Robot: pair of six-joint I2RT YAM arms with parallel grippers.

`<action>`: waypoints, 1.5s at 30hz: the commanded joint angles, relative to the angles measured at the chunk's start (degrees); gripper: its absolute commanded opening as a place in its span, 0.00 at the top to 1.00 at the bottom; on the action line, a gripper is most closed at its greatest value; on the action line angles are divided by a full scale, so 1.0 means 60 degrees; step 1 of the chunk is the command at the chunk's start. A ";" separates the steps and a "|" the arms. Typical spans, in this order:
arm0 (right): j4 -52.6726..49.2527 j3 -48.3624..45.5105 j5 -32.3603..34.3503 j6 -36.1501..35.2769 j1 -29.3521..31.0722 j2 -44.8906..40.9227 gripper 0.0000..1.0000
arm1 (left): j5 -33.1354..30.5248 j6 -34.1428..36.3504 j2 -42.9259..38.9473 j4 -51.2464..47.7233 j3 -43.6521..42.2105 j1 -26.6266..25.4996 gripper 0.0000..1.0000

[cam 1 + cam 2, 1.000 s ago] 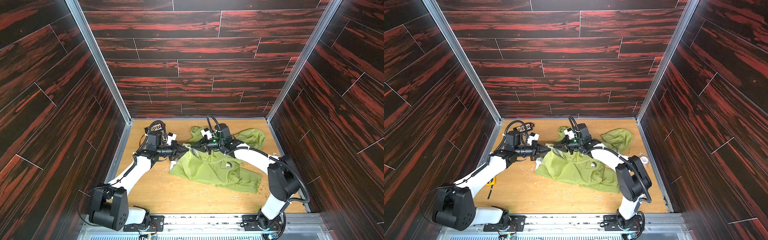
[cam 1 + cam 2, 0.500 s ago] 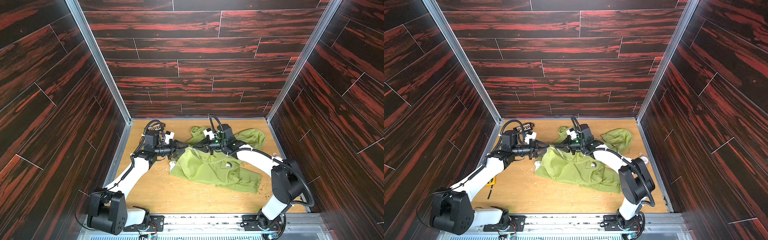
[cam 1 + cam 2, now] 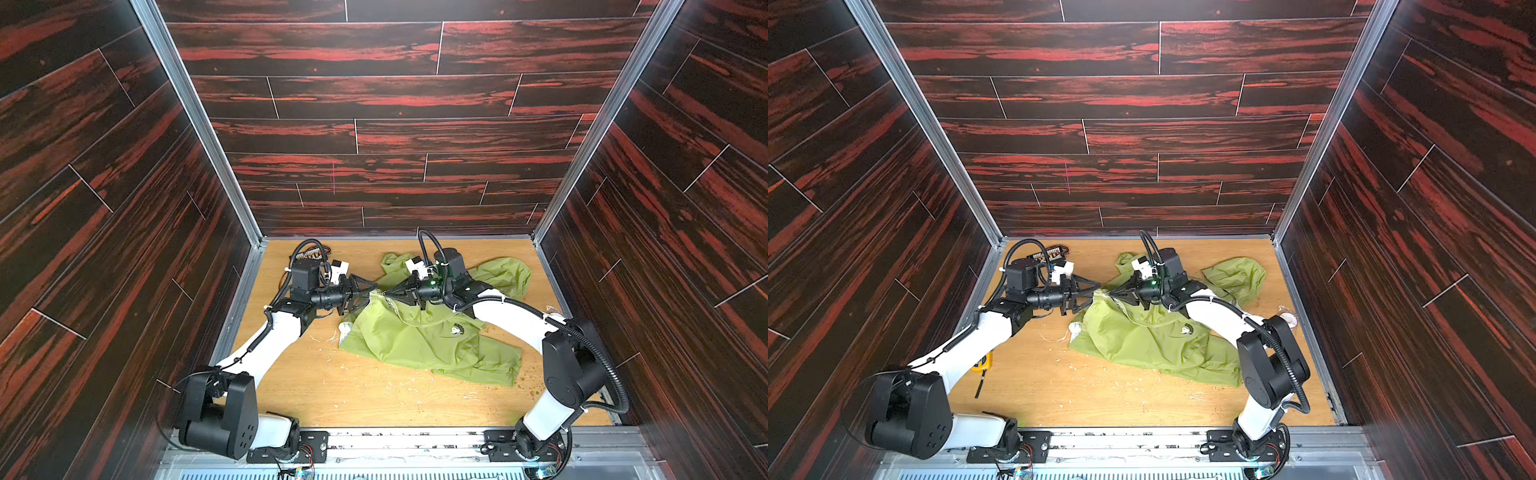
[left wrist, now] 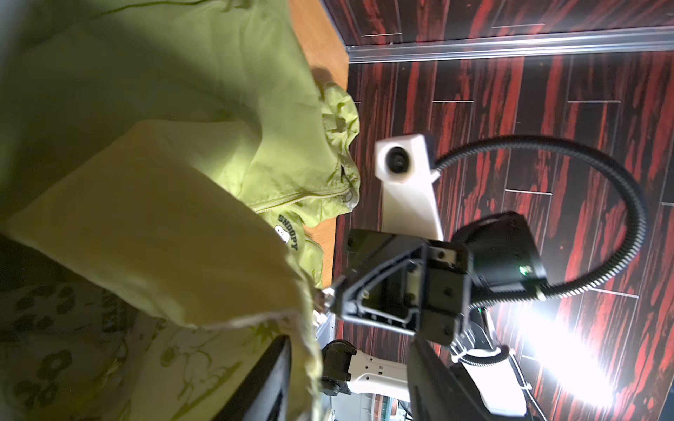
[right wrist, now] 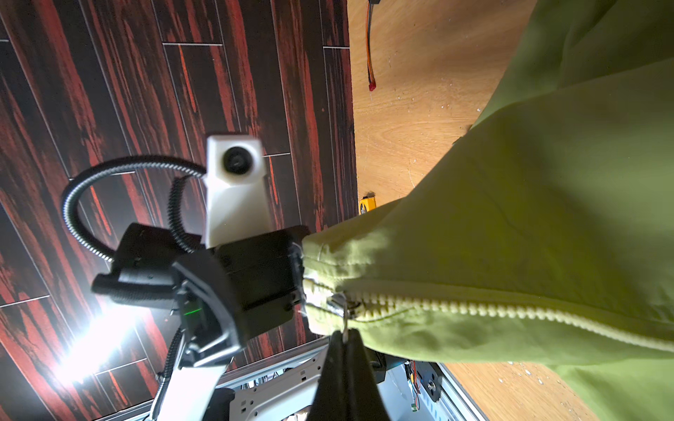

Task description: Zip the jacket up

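On the wooden table (image 3: 332, 386) lies the crumpled jacket (image 3: 415, 340). The right gripper (image 3: 388, 294) pinches its zipper pull (image 5: 343, 317); the left gripper (image 3: 369, 291) stands open just left of it.

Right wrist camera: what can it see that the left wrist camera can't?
Only the right wrist view shows a small yellow thing and a red-tipped cable on the wooden floor. Only the left wrist view shows the Snoopy logo and the patterned lining. Both show the green jacket, its zipper, the right claw and that floor.
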 commanded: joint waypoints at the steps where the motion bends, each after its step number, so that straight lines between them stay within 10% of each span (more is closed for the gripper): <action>1: 0.0185 0.0275 -0.0136 -0.0088 0.0060 -0.0121 1.00 | 0.0025 0.0110 0.0108 -0.0021 0.0321 -0.0078 0.47; 24: 0.0826 0.0054 -0.0406 0.0213 0.0033 0.0031 1.00 | -0.0092 0.0213 0.0443 -0.0030 0.0486 -0.0162 0.98; 32: 0.1255 -0.0077 -0.0535 0.0522 0.0036 0.0099 0.74 | -0.0063 0.0283 0.0245 -0.0059 0.0424 -0.0162 1.00; 45: 0.0862 -0.0061 -0.0522 0.0448 0.0054 0.0238 0.71 | -0.0063 0.0214 0.0073 0.0025 0.0400 -0.0155 1.00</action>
